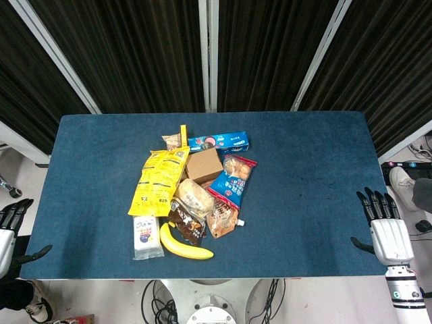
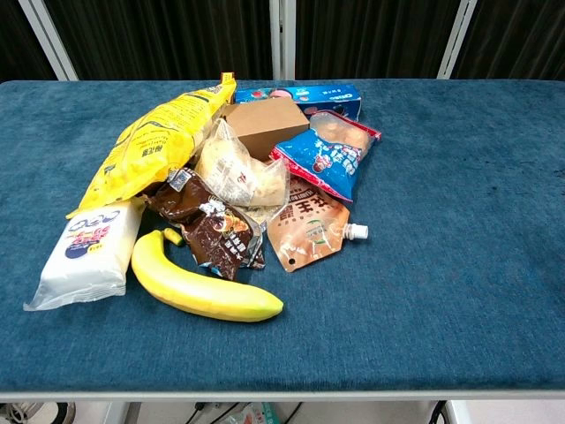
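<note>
Yellow banana (image 1: 185,247) | well apart from both robot hands | left robot hand (image 1: 10,229), right robot hand (image 1: 383,226) empty, fingers spread

Snack pile (image 1: 192,196) crowds table (image 1: 310,175) centre-left — right half open; banana (image 2: 201,287) fronts pile.

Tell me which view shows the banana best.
Chest view: the banana lies close to the camera, its whole length visible, beside the white packet. Head view shows it small, from above, at the pile's near edge.
</note>
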### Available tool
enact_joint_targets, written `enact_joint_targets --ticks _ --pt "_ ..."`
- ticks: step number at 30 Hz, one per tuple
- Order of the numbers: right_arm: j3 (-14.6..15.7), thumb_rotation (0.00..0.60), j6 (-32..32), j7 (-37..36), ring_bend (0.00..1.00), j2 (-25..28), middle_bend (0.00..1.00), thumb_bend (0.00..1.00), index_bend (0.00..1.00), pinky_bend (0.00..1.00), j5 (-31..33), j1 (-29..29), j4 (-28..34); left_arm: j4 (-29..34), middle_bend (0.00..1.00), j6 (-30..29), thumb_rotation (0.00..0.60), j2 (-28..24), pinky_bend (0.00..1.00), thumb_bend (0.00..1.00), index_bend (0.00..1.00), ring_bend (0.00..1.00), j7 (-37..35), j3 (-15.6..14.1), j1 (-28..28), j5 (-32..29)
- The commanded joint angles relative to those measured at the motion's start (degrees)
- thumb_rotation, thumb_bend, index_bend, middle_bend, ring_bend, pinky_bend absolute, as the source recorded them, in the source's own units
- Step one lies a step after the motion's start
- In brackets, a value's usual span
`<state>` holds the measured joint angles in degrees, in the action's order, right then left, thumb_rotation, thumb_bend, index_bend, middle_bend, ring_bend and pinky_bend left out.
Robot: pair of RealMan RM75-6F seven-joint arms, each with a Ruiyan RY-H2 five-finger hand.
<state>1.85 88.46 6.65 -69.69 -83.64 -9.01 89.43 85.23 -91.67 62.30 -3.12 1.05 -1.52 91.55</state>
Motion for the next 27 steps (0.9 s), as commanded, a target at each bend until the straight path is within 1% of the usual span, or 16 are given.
enact_joint_targets --ticks 1,11,17,20,23,27 --pt "-0.4 0.6 -0.1 -0.2 0.0 -0.2 0.0 0.0 0.0 0.0 -0.4 0.2 0.0 0.0 0.11 0.0 0.452 0.0 0.24 0.0 0.1 0.12 0.0 0.0 0.0 0.0" --pt "-1.7 0.6 -2.0 0.0 0.0 -0.3 0.0 0.0 0.0 0.0 -0.9 0.3 -0.1 0.1 0.11 -0.3 0.452 -0.1 0.24 0.0 0.1 0.12 0.1 -0.2 0.3 0.0" --pt "-2.8 0.6 -4.2 1.9 0.0 0.0 0.0 0.0 0.0 0.0 -3.3 -2.0 1.4 0.3 0.11 0.0 0.451 -0.4 0.24 0.0 0.1 0.12 0.1 -0.3 0.3 -0.3" --pt "-3.9 0.6 -7.2 4.9 0.0 0.0 0.0 0.0 0.0 0.0 -3.6 -4.4 2.6 0.3 0.11 0.2 0.454 -0.4 0.24 0.0 0.1 0.12 0.1 -0.4 0.2 -0.4" --pt "-6.0 0.6 -11.4 8.9 0.0 -0.8 0.0 0.0 0.0 0.0 -2.6 -7.9 3.8 0.3 0.11 0.3 0.451 -0.1 0.24 0.0 0.1 0.12 0.1 -0.4 0.2 -0.5" --pt "-9.4 0.6 -18.5 13.7 0.0 -3.9 0.0 0.0 0.0 0.0 1.6 -13.2 3.5 0.3 0.11 0.3 0.453 0.2 0.24 0.0 0.1 0.12 0.2 -0.6 0.3 -0.3"
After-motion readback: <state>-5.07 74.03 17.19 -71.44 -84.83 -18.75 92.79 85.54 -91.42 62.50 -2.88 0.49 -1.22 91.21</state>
